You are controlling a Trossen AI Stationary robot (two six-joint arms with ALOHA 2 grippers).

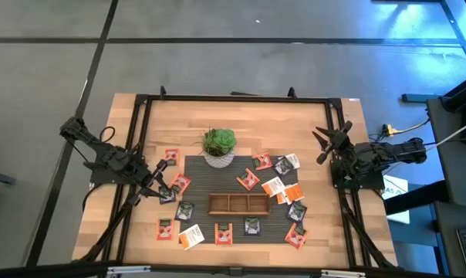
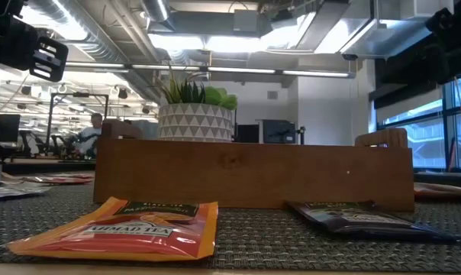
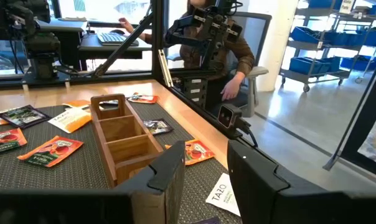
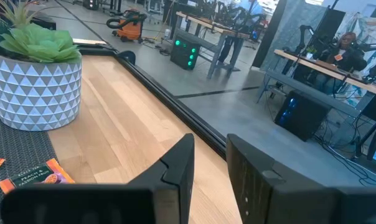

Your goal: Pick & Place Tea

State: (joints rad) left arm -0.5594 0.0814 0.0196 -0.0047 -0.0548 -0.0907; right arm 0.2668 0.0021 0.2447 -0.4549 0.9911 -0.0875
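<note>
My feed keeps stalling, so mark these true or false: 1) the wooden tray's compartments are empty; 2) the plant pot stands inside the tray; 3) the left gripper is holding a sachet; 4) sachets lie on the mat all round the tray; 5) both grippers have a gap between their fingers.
1) True: the wooden tray shows three bare compartments.
2) False: the plant pot stands on the mat behind the tray, apart from it.
3) False: the left gripper has nothing between its fingers.
4) True: tea sachets lie scattered around the tray.
5) True: the right gripper is also parted and empty.
</note>
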